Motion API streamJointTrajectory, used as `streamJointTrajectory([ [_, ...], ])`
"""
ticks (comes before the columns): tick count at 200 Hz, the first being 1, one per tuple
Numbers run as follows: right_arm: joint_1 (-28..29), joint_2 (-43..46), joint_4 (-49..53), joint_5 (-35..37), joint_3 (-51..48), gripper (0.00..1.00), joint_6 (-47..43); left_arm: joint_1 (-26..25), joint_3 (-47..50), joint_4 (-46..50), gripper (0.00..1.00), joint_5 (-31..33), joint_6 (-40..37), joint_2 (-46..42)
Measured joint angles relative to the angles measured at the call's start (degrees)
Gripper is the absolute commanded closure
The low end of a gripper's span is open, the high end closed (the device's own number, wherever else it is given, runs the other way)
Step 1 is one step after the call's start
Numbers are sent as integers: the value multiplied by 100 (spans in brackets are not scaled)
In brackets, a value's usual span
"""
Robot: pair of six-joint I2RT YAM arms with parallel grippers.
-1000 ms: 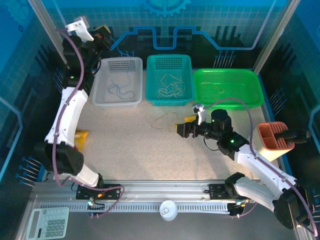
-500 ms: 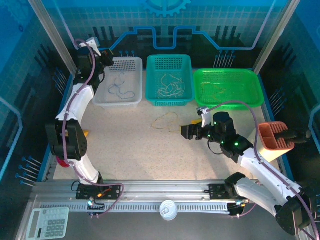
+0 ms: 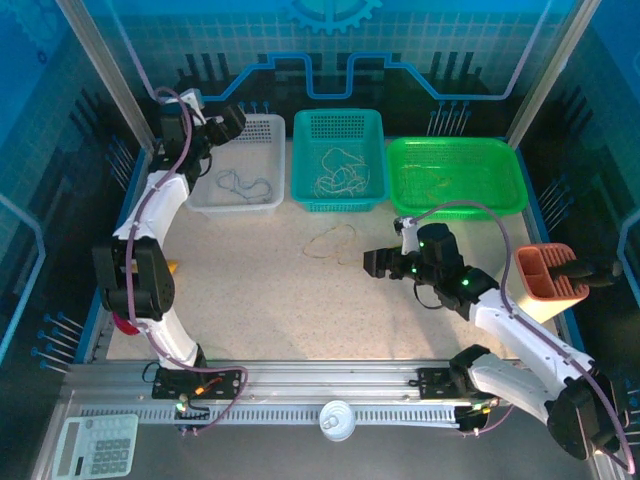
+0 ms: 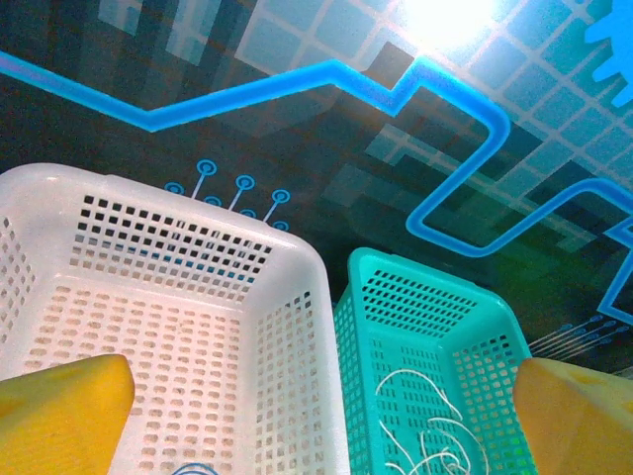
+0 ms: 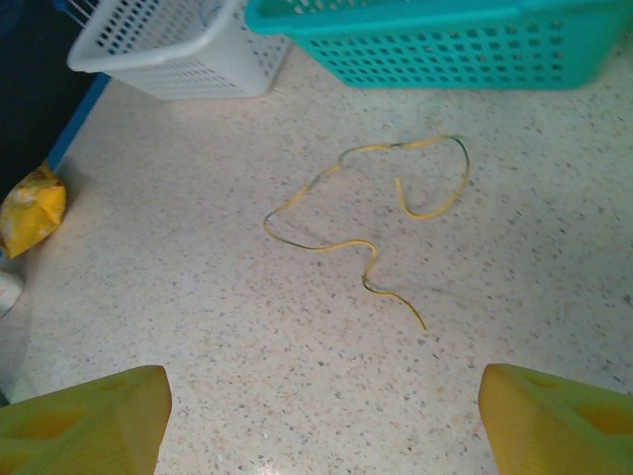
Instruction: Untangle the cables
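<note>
A single yellowish cable [image 3: 330, 240] lies loose on the table in front of the teal basket. In the right wrist view this cable [image 5: 313, 248] snakes across the table ahead of my right gripper [image 5: 321, 435], whose yellow fingers [image 5: 84, 421] stand wide apart with nothing between them. From above, the right gripper [image 3: 372, 263] hovers just right of the cable. A greyish-blue cable [image 3: 245, 183] lies in the white basket [image 3: 262, 125], white cables [image 3: 338, 170] in the teal basket [image 3: 375, 150], and a faint yellowish cable [image 3: 432, 177] in the green basket [image 3: 510, 180]. My left gripper [image 3: 230, 120] is raised at the white basket's back left corner, open and empty [image 4: 316, 435].
A yellow packet [image 3: 165, 270] lies by the table's left edge near the left arm. An orange-brown holder [image 3: 545, 283] stands at the right edge. A tin can [image 3: 338, 420] and a calculator [image 3: 95, 445] sit in front of the arm bases.
The left arm has swung its gripper from the back left corner over to the white basket's rim. The right gripper has drawn back slightly to the right, away from the yellowish cable.
</note>
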State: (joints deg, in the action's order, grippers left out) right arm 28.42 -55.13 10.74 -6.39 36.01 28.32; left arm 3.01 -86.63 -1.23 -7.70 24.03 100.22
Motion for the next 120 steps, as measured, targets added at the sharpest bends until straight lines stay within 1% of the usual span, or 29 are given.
streamJointTrajectory([
  [32, 0, -289, 96, 260, 0, 18, 437, -13, -9, 162, 1, -275, 315, -367],
  [60, -4, -603, 120, 304, 0, 20, 918, -175, 378, 142, 1, -514, 616, -1102],
  [74, -4, -789, 70, 302, -2, 21, 1150, -402, 726, 131, 1, -595, 691, -1541],
  [97, -4, -1143, -138, 282, -2, 26, 1506, -994, 1443, 107, 1, -662, 754, -2208],
  [120, -4, -1558, -446, 199, -2, 31, 1856, -1513, 2203, 70, 1, -669, 804, -2664],
])
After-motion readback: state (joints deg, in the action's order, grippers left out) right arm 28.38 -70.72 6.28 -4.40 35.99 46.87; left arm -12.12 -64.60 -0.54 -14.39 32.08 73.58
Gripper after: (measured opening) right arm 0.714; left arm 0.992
